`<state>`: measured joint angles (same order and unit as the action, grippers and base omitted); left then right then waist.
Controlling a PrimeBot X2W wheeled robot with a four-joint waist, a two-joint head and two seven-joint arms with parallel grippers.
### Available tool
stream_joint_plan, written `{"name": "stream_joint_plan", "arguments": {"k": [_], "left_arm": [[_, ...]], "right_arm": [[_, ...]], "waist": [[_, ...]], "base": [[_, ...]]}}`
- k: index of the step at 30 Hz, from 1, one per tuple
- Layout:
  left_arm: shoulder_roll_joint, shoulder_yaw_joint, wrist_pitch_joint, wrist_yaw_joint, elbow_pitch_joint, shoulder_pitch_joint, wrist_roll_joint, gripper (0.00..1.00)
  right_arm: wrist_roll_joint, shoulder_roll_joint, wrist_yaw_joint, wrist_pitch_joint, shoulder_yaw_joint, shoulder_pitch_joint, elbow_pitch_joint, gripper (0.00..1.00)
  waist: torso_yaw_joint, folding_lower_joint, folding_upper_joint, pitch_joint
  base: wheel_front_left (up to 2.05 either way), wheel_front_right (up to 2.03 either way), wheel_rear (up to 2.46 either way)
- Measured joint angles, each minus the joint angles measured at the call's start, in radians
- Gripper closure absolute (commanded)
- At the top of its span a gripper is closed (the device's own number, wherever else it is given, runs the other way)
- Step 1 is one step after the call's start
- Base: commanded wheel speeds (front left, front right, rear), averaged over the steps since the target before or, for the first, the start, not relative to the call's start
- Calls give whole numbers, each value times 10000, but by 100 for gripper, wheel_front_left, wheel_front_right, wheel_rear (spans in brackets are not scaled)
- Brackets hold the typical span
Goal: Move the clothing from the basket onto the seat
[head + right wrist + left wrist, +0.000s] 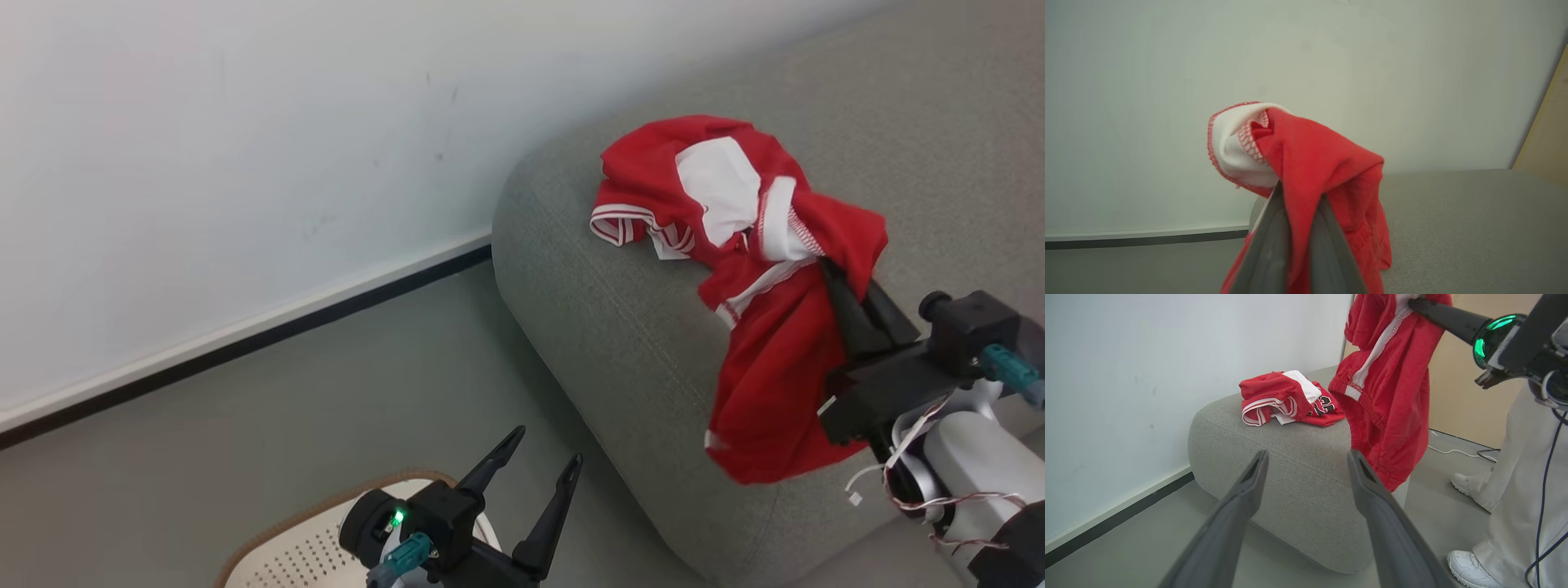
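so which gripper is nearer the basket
Left. The left gripper hangs open right by the basket; the right gripper is away by the seat, shut on a red garment.

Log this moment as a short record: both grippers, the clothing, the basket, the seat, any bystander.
right gripper: shut on a red garment, which hangs in the air at the seat's edge
left gripper: open, empty, over the basket
second garment: crumpled, lying on top of the seat
seat: grey, against the wall
basket: partly in view, contents hidden
person: white trousers and shoes, standing near the seat
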<state>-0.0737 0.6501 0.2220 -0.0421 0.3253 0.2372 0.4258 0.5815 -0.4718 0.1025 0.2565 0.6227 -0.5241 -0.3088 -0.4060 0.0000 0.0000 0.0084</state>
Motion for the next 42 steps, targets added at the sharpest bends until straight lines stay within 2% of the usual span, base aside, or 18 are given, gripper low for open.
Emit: {"name": "stream_joint_plan", "arguments": {"k": [4, 9, 15, 20, 25, 29, 35, 42], "left_arm": [[-38, 4, -4, 84, -274, 74, -105, 0], [-265, -36, -69, 157, -748, 402, -244, 0], [-339, -146, -249, 161, -1440, 1127, -537, 0], [-368, -142, -433, 157, -1969, 1607, -698, 0], [-357, 46, -669, 150, -2385, 2050, -871, 0], [-337, 134, -911, 142, -2667, 2406, -1143, 0], [-368, 144, -1145, 140, -3003, 2843, -1323, 0], [-506, 142, -1279, 44, -3060, 3362, -1475, 0]], "right_arm": [[6, -100, -4, 0, -320, -466, -29, 100], [58, -360, -199, 2, -894, -2095, -412, 100], [82, -608, -487, -119, -1398, -4389, -1546, 100], [180, -899, -546, -366, -1902, -5868, -2721, 100], [199, -1476, -554, -566, -2232, -6761, -3914, 100], [-242, -1843, -506, -711, -1998, -6994, -4493, 100], [-276, -1538, -311, -798, -1904, -7107, -5085, 100], [-337, -171, -234, -794, -1503, -7415, -6264, 100]], "waist": [[17, 0, 0, 378], [128, 0, 1, 941], [336, 1, 1, 1721], [575, 2, 1, 2412], [912, 2, 1, 3100], [1264, 2, 1, 3631], [1719, 3, 2, 4332], [2308, 4, 3, 5408]], "base": [[0, 0, 0], [0, 0, 0], [0, 0, 0], [0, 0, 0], [0, 0, 0], [0, 0, 0], [0, 0, 0], [0, 0, 0]]}}
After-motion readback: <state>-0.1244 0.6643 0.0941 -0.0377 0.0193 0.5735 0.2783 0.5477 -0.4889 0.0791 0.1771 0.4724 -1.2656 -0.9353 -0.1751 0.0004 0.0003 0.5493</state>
